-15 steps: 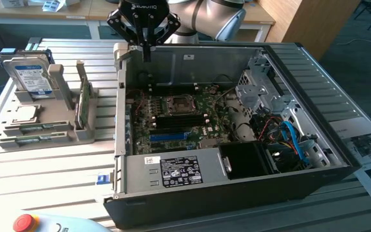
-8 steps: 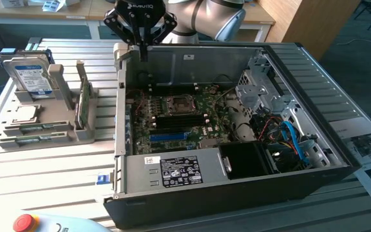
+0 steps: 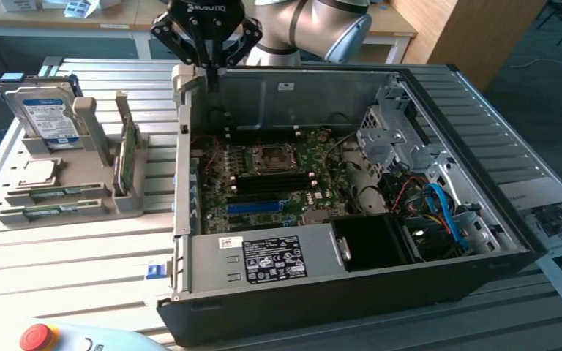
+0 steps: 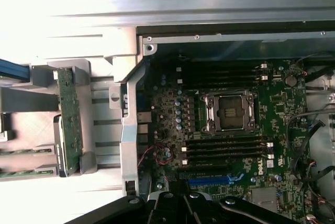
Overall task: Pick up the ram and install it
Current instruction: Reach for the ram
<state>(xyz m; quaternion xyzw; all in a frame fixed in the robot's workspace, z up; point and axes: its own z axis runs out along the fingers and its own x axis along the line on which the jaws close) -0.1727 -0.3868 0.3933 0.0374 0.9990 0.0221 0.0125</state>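
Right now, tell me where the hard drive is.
Exterior view's left: the hard drive stands upright in the gray rack, beside the open computer case.

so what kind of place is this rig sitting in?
Likely a robotics lab bench set up for PC assembly: an open desktop case with bare motherboard on a slatted metal table, a grey parts rack holding a hard drive, and a red emergency-stop button.

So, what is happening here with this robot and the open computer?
A Universal Robots arm stands over an open desktop computer case. Its gripper is shut, holds nothing, and hangs above the case's rear corner on the exterior view's left. The ram lies in the gray holder beside the case, not yet picked up, near an upright hard drive.
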